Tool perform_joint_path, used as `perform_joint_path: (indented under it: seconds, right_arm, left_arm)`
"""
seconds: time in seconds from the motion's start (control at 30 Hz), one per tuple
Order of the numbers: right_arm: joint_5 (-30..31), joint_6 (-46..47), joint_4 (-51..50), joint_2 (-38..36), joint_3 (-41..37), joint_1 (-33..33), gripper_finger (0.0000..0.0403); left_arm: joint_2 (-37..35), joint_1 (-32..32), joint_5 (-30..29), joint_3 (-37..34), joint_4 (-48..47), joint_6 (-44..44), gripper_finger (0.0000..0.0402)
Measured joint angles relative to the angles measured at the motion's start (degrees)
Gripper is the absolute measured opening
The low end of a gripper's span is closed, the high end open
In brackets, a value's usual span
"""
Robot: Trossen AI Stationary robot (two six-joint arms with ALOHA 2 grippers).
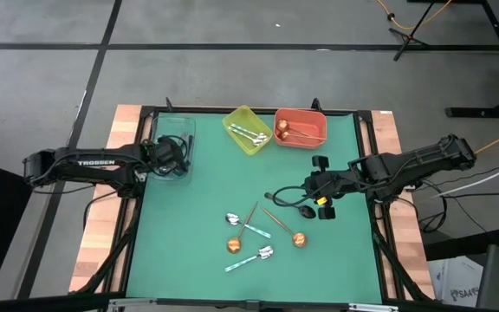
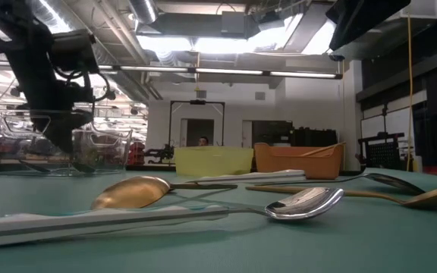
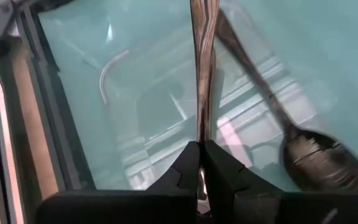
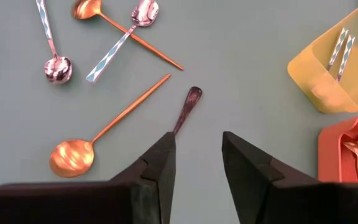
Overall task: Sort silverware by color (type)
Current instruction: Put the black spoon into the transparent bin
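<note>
Left gripper (image 3: 201, 163) is pinched tight on the handle of a black spoon (image 3: 202, 68), holding it inside the clear bin (image 1: 173, 139) at the far left of the mat; a second black spoon (image 3: 303, 149) already lies on the bin's floor just beside it; from where I stand this looks like the drop-off for the black set; to do it well the arm should keep the spoon low over the bin floor, part the fingers fully, then lift straight up so the handle does not snag or flick out over the wall.

Right gripper (image 4: 196, 155) hangs over the mat's right middle with its fingers spread apart and nothing between them; another black spoon (image 4: 188, 109) lies on the mat just ahead of it, handle end pointing away, untouched; I judge it the next pick.

Yellow bin (image 1: 248, 130) at the far edge holds teal-handled spoons (image 1: 249, 134); the red bin (image 1: 301, 127) beside it holds two copper ones; more copper (image 1: 285, 225) and teal-handled spoons (image 1: 249, 257) lie crossed on the near middle of the mat, unsorted.
</note>
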Motion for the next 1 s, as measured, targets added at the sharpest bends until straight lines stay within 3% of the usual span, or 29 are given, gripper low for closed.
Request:
perform_joint_path:
  seconds: [0.37, 1.0]
  right_arm:
    - [0.00, 0.00, 0.09, 0.00, 0.00, 0.00, 0.0122]
    - [0.00, 0.00, 0.07, 0.02, 0.00, 0.00, 0.0122]
  left_arm:
    - [0.00, 0.00, 3.57, -4.19, 0.00, -0.30, 0.0007]
    - [0.00, 0.00, 4.12, -4.27, -0.05, -1.48, 0.0022]
